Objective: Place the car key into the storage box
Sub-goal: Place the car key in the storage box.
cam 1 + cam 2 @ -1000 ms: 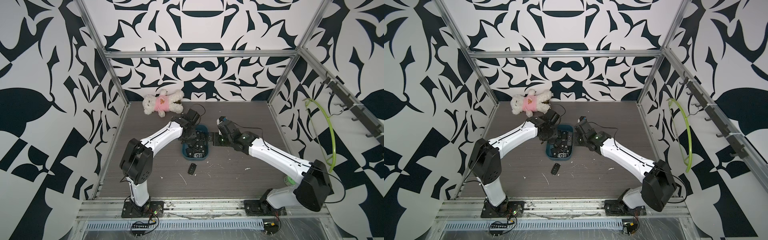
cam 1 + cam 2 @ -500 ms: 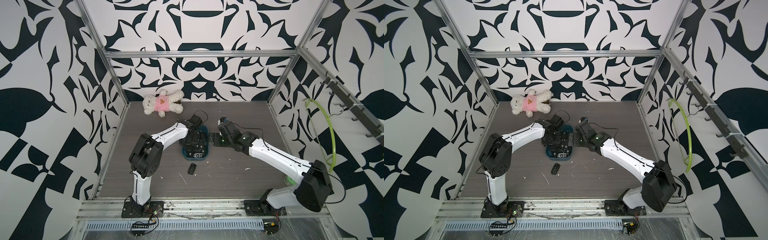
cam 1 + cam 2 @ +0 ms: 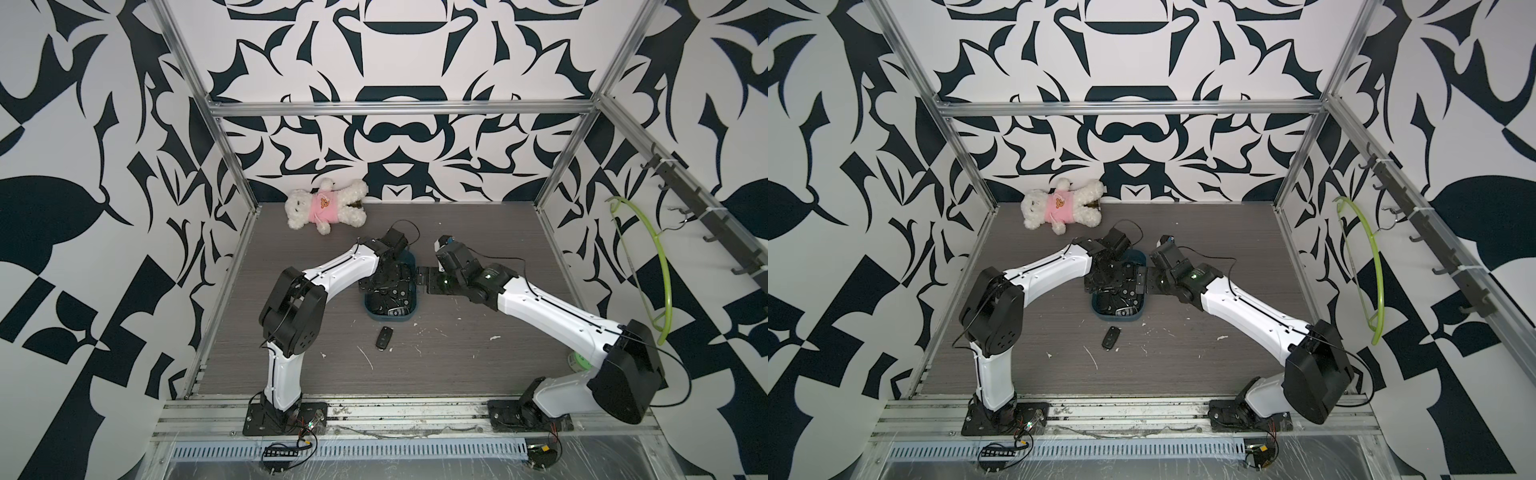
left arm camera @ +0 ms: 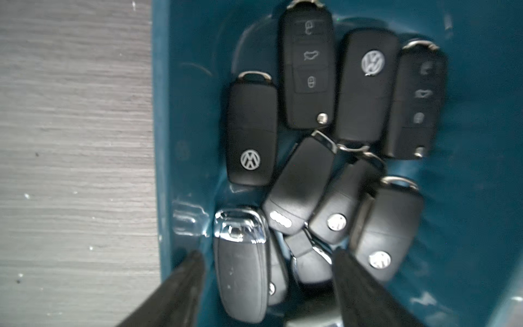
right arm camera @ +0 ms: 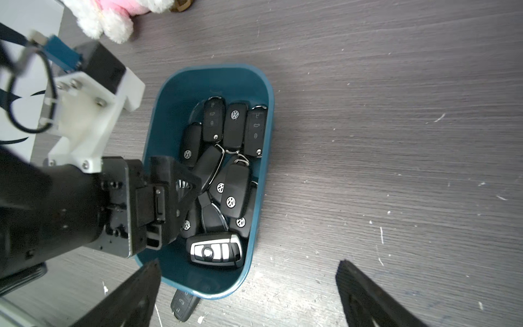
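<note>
There is one blue box in the middle of the grey surface, and it holds a heap of black car keys. I can count at least ten keys in the box, but some lie under others, so I cannot tell the full number. Three of them sit side by side in a row at the far end. One key with shiny silver buttons lies across the near end. One more car key is not in the box. It lies flat on the surface, near the box's front end, as both top views show. There are two white arms, one on each side of the box. The left fingers reach down into the box and are spread apart. They hold nothing. One grey key with a shiny tip lies in the box between them. The right fingers hang just beside the box on the other side, spread very wide, and they hold nothing too. One white toy bear in a pink shirt lies by the back wall, well away from the box.
</note>
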Available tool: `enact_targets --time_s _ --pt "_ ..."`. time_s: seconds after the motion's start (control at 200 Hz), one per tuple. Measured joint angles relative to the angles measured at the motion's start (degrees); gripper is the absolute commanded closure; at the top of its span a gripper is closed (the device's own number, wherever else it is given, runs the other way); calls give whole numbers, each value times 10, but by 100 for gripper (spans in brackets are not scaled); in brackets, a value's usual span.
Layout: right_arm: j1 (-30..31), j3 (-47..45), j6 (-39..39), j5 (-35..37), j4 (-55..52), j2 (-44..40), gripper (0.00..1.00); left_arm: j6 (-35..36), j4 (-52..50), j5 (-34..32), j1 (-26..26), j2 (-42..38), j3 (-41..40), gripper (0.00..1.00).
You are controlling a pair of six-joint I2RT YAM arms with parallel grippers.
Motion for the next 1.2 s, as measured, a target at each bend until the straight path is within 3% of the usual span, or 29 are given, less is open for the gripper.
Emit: enact_targets --time_s 0.035,0.39,0.62,0.91,0.945,1.2 --pt "0 -4 -1 -6 1 0 0 -2 3 1 -2 -9 -3 0" --pt "0 -66 -23 -84 19 -76 0 -56 22 -10 -27 -148 -102 1" --pt "0 -88 -27 -107 26 -139 0 -81 69 -28 -88 -214 -209 1" --pt "0 -115 -27 -105 -7 -217 0 -116 120 -63 -177 -260 -309 14" --pt "0 -116 -27 -104 -10 -224 0 -121 126 -66 -184 -260 -319 20" --pt "0 -130 -19 -95 -37 -262 0 -132 169 -74 -206 -222 -343 33"
